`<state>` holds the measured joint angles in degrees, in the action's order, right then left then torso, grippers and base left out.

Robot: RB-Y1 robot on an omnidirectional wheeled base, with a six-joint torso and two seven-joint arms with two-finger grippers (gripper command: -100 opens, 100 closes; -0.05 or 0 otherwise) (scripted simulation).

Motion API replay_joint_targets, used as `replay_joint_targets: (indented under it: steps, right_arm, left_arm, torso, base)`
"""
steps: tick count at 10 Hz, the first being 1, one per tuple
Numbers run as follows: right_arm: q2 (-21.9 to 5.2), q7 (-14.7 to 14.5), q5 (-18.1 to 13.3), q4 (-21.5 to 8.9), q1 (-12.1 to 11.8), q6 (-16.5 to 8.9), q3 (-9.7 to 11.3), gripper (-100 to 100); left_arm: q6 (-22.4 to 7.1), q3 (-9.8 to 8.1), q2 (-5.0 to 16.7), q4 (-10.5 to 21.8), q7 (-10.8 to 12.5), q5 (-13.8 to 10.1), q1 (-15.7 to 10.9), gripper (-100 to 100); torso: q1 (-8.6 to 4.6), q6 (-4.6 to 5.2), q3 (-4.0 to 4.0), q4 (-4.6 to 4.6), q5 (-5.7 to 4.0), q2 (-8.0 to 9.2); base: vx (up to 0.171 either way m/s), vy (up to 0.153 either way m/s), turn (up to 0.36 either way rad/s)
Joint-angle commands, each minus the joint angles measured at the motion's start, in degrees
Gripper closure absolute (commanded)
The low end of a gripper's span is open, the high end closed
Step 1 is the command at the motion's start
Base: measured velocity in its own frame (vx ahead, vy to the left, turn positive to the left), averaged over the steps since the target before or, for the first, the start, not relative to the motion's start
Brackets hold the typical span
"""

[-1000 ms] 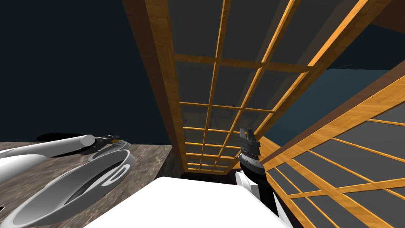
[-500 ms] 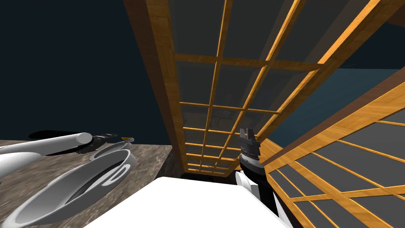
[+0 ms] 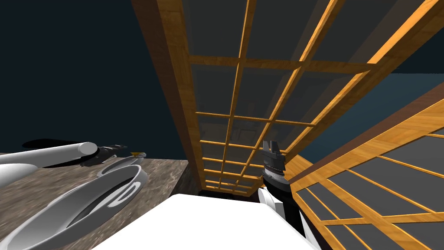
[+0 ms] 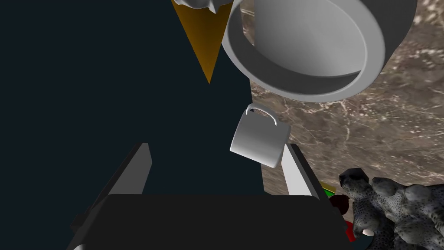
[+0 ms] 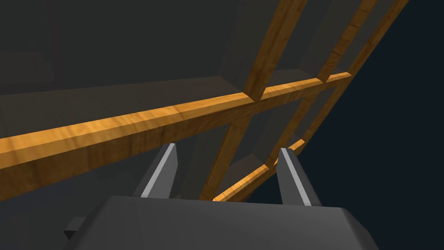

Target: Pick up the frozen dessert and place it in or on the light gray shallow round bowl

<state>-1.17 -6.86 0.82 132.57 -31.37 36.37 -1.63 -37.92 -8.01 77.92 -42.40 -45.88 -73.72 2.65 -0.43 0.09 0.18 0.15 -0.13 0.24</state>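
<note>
Nearest the robot, a big light grey bowl sits on the brown marbled counter. A smaller grey bowl sits just behind it. The left arm reaches out over both.

Left gripper: fingers spread wide, nothing between them. Next to its body there is a dark spotted lump and something red and green, both too cut off to name.

Just past one fingertip is a white mug, handle on the side away from the gripper.

Further out in the wrist view is a light grey round bowl, probably the smaller one.

The frozen dessert is an orange cone with a pale scoop. It lies just beside that bowl's rim, outside it, tip pointing back at the gripper and well ahead of the fingers. It shows against the dark area past the counter edge, so I can't tell what it rests on.

Right gripper: raised beside the chest, fingers apart and empty, close to a wooden lattice window.
</note>
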Motion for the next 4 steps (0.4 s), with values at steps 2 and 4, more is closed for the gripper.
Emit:
replay_joint_targets:
  steps: [2, 4]
  right_arm:
    - [0.0, 0.0, 0.0, 0.0, 0.0, 0.0, 0.0, 0]
    - [0.0, 0.0, 0.0, 0.0, 0.0, 0.0, 0.0, 0]
  left_arm:
    - [0.0, 0.0, 0.0, 0.0, 0.0, 0.0, 0.0, 0]
    - [0.0, 0.0, 0.0, 0.0, 0.0, 0.0, 0.0, 0]
  torso:
    - [0.0, 0.0, 0.01, 0.0, 0.0, 0.01]
    - [0.0, 0.0, 0.01, 0.0, 0.0, 0.02]
  base:
    - [0.0, 0.0, 0.0]
    - [0.0, 0.0, 0.0]
